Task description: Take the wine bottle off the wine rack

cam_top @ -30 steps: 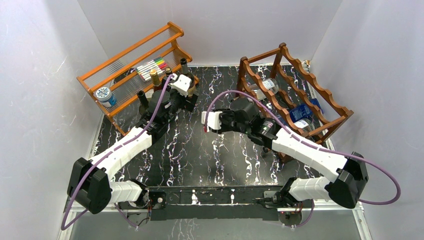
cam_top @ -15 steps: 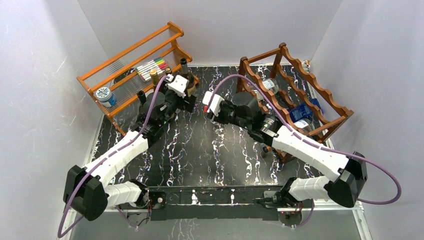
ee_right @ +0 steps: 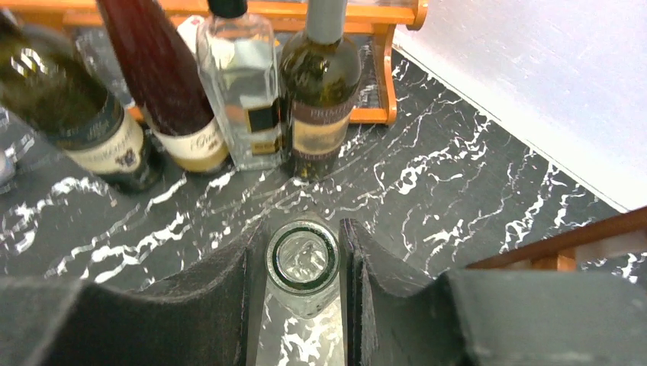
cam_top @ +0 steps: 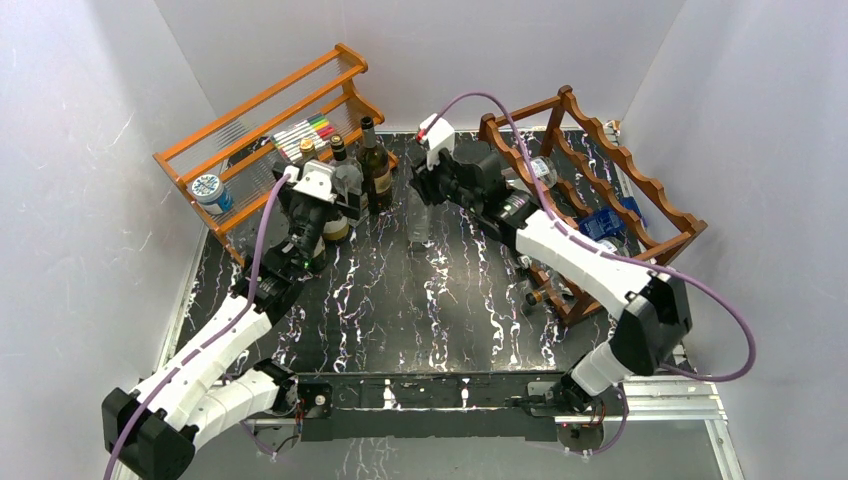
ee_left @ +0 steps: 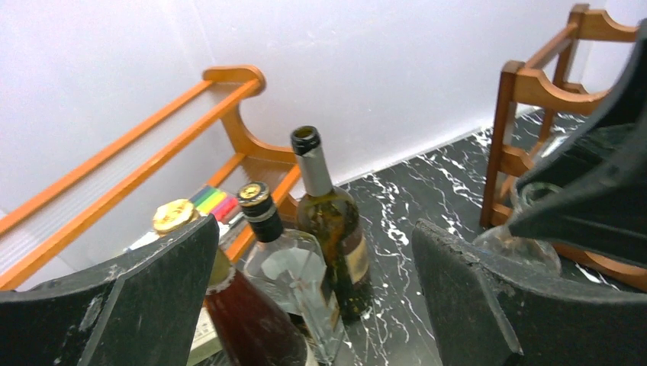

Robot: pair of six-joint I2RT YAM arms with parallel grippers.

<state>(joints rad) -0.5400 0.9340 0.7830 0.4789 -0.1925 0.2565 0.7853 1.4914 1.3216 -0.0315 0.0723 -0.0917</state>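
Top external view: open marble table (cam_top: 400, 300) lies at 6 o'clock of the clear wine bottle (cam_top: 418, 222), which is upright, with the wine rack (cam_top: 640, 190) apart at 3 o'clock. The right gripper (ee_right: 303, 229) clamps its neck. The left gripper (ee_left: 314, 229) is spread wide beside standing bottles (cam_top: 372, 170) at 9 o'clock.

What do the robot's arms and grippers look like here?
The left arm and right arm have white shells, black joints and a purple cable each. The left gripper and right gripper have broad matte black fingers below a white block.
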